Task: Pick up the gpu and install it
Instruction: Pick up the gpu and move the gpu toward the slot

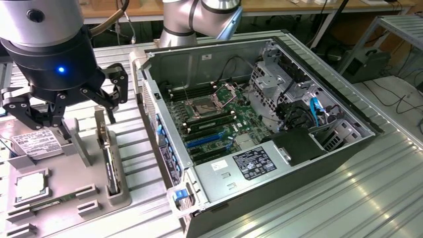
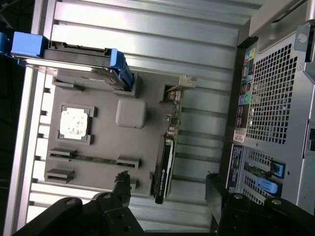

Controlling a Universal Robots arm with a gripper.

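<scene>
The hand point(image 1: 71, 123) hangs released above a grey parts holder point(image 1: 89, 198) at the exterior view's left, its two black fingers point(image 1: 114, 101) spread wide with nothing between them. The holder lies on a ribbed aluminium tabletop point(image 1: 370, 198).

The gpu point(image 1: 110, 163) stands on its long edge in a slot along the side of the holder that faces the computer case point(image 1: 198, 62). It is a thin black card, and it sits below the hand and apart from it. In the wrist view the gpu point(image 2: 166, 157) is edge-on, with its silvery bracket end point(image 2: 179, 83) pointing away from the hand point(image 2: 167, 176). One fingertip point(image 2: 122, 179) shows on either side of the card (how far above it they hang cannot be told).

The same holder point(image 2: 130, 114) carries other parts:
- A hard drive point(image 1: 36, 141) with a white label, which has blue side rails in the wrist view point(image 2: 74, 59).
- A square processor point(image 2: 75, 122) in its own recess.
- A narrow memory stick point(image 2: 93, 158) lying flat near the processor.

The computer case lies on its side just beside the holder with its panel off. Inside are a green motherboard point(image 1: 218, 119), blue expansion slots point(image 1: 201, 141) with no card in them, and a silvery power supply point(image 1: 254, 163) with a black label. The wrist view shows the case's perforated rear panel point(image 2: 280, 93).
</scene>
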